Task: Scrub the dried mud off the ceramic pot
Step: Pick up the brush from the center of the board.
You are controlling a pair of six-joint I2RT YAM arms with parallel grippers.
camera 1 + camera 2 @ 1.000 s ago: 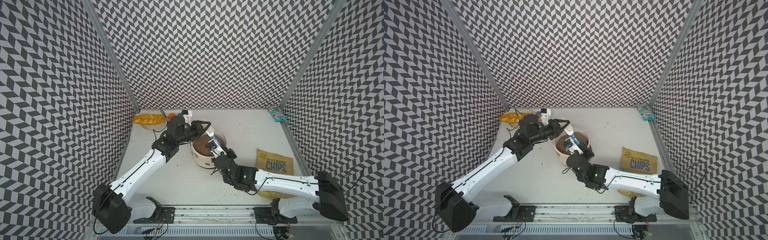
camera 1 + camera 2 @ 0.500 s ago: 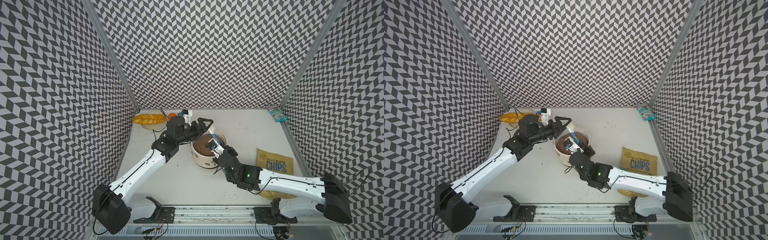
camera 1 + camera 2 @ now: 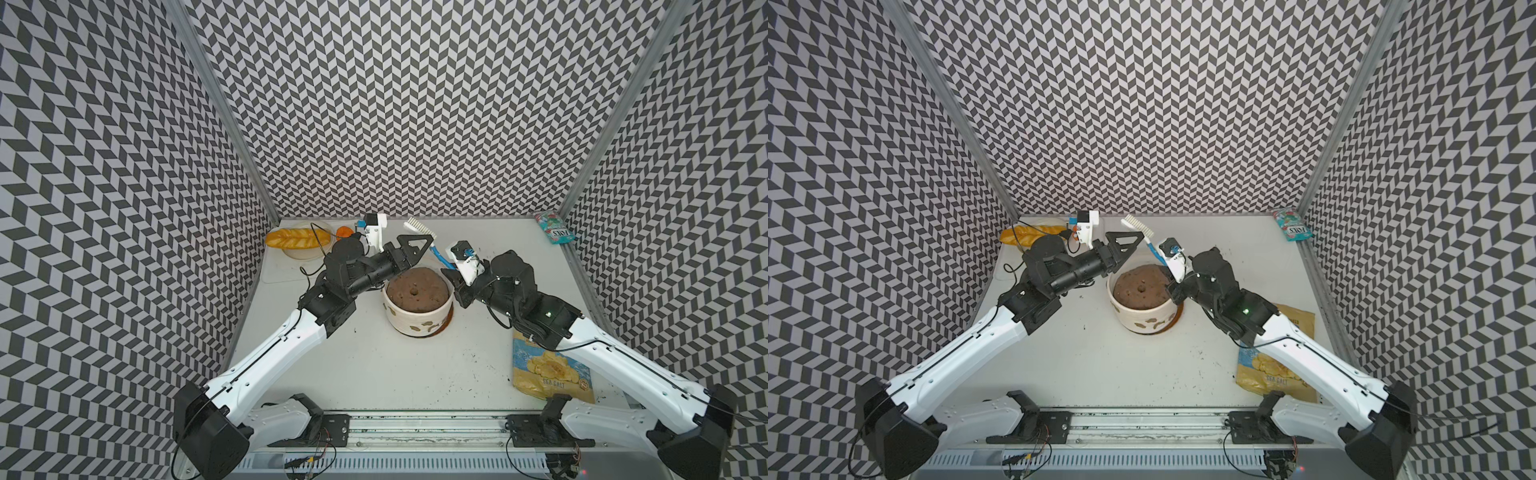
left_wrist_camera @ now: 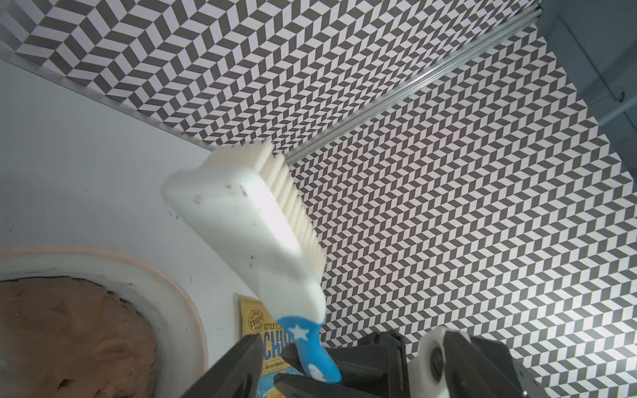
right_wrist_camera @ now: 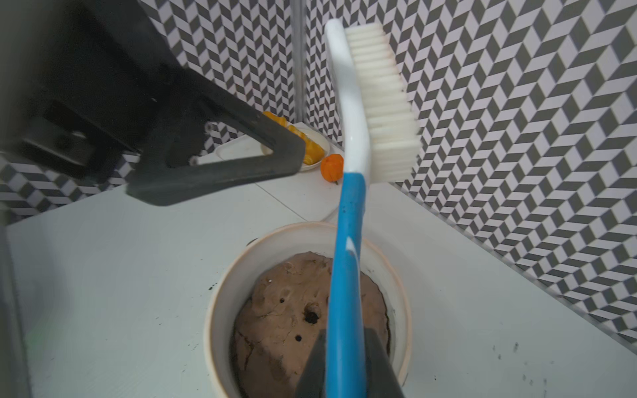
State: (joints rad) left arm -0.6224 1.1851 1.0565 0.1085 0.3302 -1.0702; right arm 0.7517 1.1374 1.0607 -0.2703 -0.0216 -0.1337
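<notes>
The ceramic pot (image 3: 415, 318) stands upright about in the middle of the counter (image 3: 374, 374), a little toward the far edge. The dried mud (image 3: 427, 326) sits as olive-brown blotches low on the wall that faces the near edge. The big brown mass (image 3: 417, 289) inside the pot is not my concern. No bristle touches these blotches, so I judge that the scrubbing of this side is not yet done.

My right claw (image 5: 345, 336) is closed firmly on the blue handle of the brush (image 5: 351, 206), low on it, over the pot's right rim. I grip there, I think, to leave the white bristle head free. That head points up and toward the far edge, away from the mud, so it must be turned down and brought around. My left claw (image 3: 422, 245) stands wide open and holds nothing. It is above the far-left rim, just beside the brush neck but apart from it. Probably it is free to steady the pot.

As for the writing, the yellow bag (image 3: 544, 370) under my right arm, by the right edge, reads "SEA SALT", and in the left wrist view "CRISPY" and "KETTLE". The small packet (image 3: 555, 227) in the far right corner has letters too small for me to read. Bread (image 3: 297, 239) on a plate (image 3: 300, 253) lies in the far left corner.
</notes>
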